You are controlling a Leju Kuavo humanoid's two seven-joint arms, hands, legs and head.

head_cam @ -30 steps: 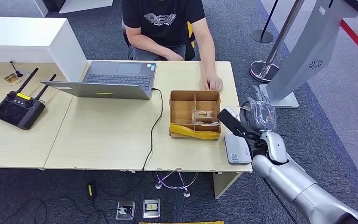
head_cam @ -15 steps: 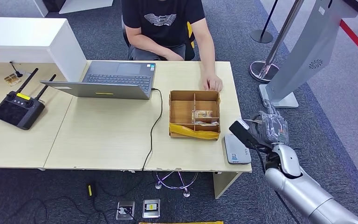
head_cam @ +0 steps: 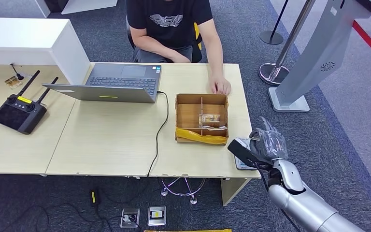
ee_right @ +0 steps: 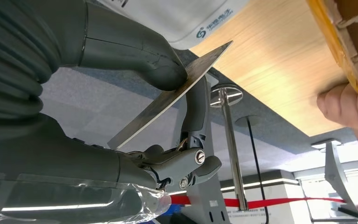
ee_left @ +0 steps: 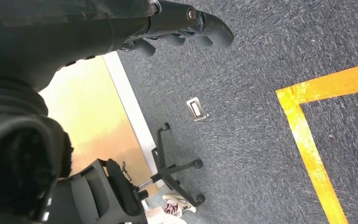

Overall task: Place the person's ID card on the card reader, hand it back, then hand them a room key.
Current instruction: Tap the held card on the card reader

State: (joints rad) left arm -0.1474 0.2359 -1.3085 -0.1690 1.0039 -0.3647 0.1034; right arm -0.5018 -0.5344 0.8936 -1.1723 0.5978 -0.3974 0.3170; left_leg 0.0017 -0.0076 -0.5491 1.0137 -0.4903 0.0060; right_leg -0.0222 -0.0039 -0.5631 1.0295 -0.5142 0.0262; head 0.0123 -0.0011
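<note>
Over the card reader [head_cam: 243,155] at the table's [head_cam: 116,140] near corner, we pinched the ID card [ee_right: 168,97] in our right hand [head_cam: 266,145]; our left hand's [ee_left: 182,25] fingers were open, holding nothing.

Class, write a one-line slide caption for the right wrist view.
Right hand pinches a card near the desk.

Laptop [head_cam: 121,82] sat at the table's [head_cam: 111,145] far edge, left of centre; controller [head_cam: 18,110] lay well left of it; divided box [head_cam: 202,118] stood right of the laptop, near the right end, with cards [head_cam: 211,120] in a middle compartment; person's hand [head_cam: 220,86] rested just behind the box; card reader [head_cam: 244,154] lay at the near right corner — right hand [head_cam: 263,147] over it, pinching the ID card [ee_right: 168,100].
</note>
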